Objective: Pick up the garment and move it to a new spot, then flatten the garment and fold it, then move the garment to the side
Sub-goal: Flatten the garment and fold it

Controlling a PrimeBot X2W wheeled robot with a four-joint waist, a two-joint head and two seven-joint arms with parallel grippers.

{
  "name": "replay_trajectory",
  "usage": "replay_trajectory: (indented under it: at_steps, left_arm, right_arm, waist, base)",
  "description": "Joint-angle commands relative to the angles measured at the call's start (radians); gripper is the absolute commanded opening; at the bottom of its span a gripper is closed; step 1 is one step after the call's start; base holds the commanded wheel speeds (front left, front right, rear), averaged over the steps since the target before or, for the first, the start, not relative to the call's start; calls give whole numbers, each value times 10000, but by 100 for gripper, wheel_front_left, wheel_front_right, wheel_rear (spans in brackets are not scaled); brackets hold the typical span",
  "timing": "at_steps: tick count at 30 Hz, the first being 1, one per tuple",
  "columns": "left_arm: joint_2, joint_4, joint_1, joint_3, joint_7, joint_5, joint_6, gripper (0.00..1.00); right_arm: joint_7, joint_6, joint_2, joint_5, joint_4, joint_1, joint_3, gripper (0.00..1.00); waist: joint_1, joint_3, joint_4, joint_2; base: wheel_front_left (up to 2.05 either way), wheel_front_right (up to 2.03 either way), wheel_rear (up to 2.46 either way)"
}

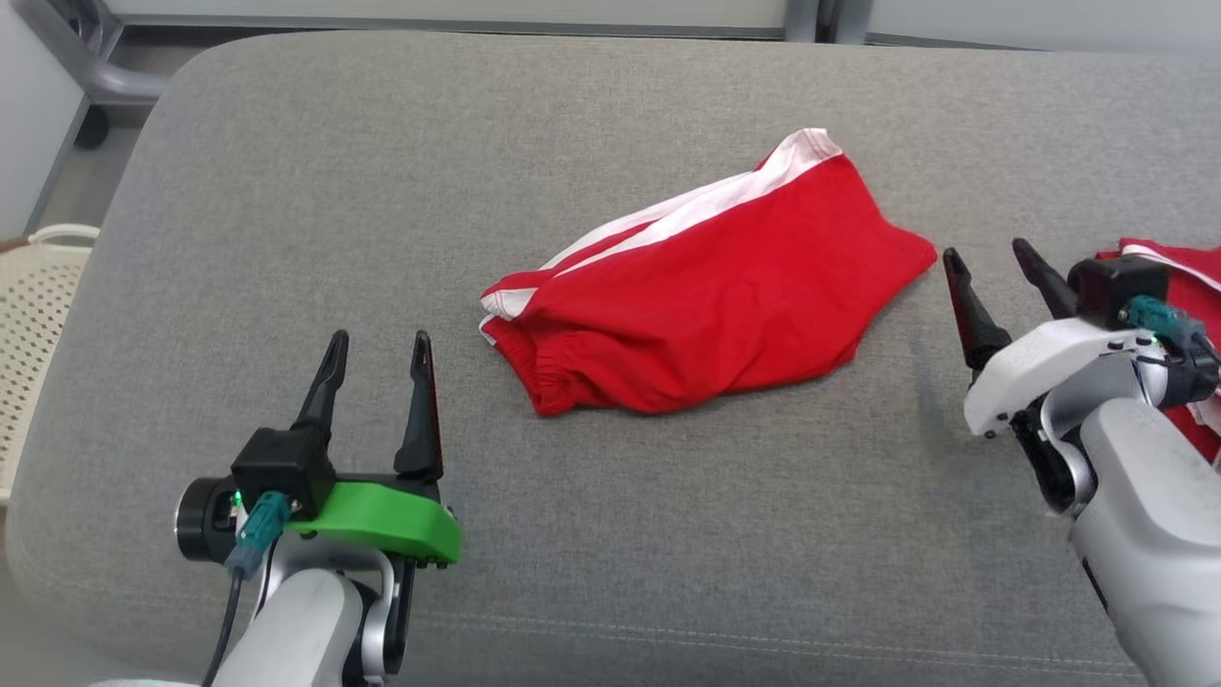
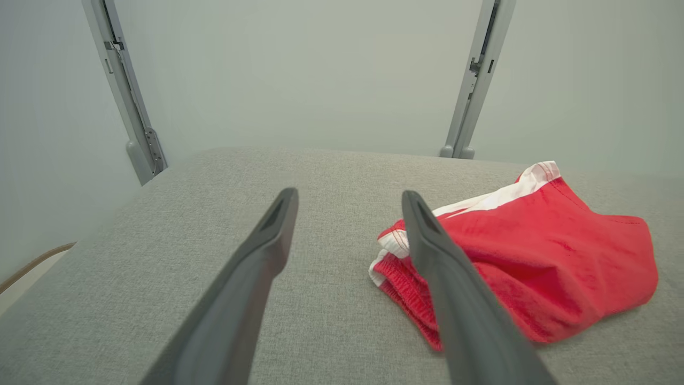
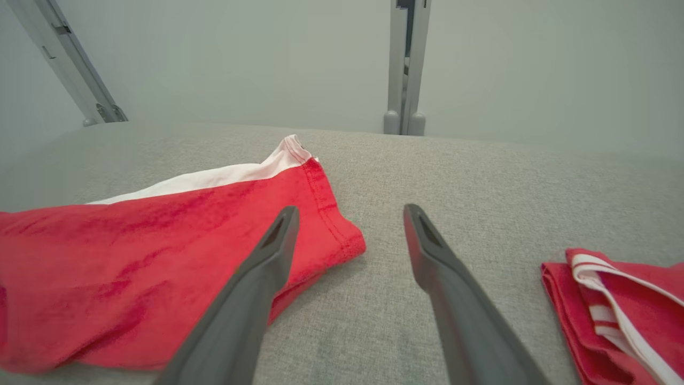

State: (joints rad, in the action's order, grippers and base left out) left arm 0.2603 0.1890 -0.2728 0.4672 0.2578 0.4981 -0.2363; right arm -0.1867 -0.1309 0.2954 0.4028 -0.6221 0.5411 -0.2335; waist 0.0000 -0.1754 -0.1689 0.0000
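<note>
We see the red shorts (image 1: 706, 286) lying near the middle of the head view, a little to the right, on a soft grey surface (image 1: 382, 172). The shorts have white stripes along their upper edge, and the stretchy waist end points to the lower left. They are bunched and wrinkly, not flat, and nothing holds them. Our left pincer (image 1: 380, 337) is at the lower left of the frame. Its two dark fingers stand apart with nothing between them, and it is near the waist end of the shorts but does not touch it. Our right pincer (image 1: 984, 248) is at the right side of the frame, just beside the right tip of the shorts. Its fingers stand apart too, with only the grey surface between them. In the left wrist view the shorts lie on the right side, and one finger (image 2: 454, 299) stands in front of the waist end. In the right wrist view the shorts lie on the left side, and one finger (image 3: 256, 283) stands in front of the hem. Another red cloth (image 1: 1200, 281) with white stripes lies at the far right edge of the head view, partly behind our right arm. A cream basket (image 1: 38, 315) with little holes peeks in at the left edge. Grey metal posts (image 2: 478, 80) stand behind the surface.
</note>
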Motion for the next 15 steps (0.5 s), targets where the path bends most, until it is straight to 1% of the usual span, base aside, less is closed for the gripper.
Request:
replay_trajectory:
  at_steps: [1, 8, 12, 15]
  left_arm:
    - [-81, 36, -223, 39, 33, -89, 67, 100]
    - [-667, 397, -717, 339, 68, -130, 431, 100]
    - [-893, 565, -895, 366, 79, -231, 587, 100]
    - [-1005, 624, -1037, 318, 77, -341, 690, 100]
  right_arm:
    - [155, 4, 119, 85, -287, 280, -101, 100]
    - [631, 4, 525, 743, -1945, 1535, -829, 100]
    - [675, 4, 525, 1155, -2713, 1988, -1025, 100]
    - [800, 4, 379, 1515, -3092, 2186, -1229, 100]
  waist:
    - [0, -520, -508, 0]
    - [0, -1277, -1184, 0]
    - [0, -1556, -1369, 0]
    - [0, -1687, -1420, 0]
  base:
    - [0, 0, 0]
    - [0, 0, 0]
    - [0, 0, 0]
    - [0, 0, 0]
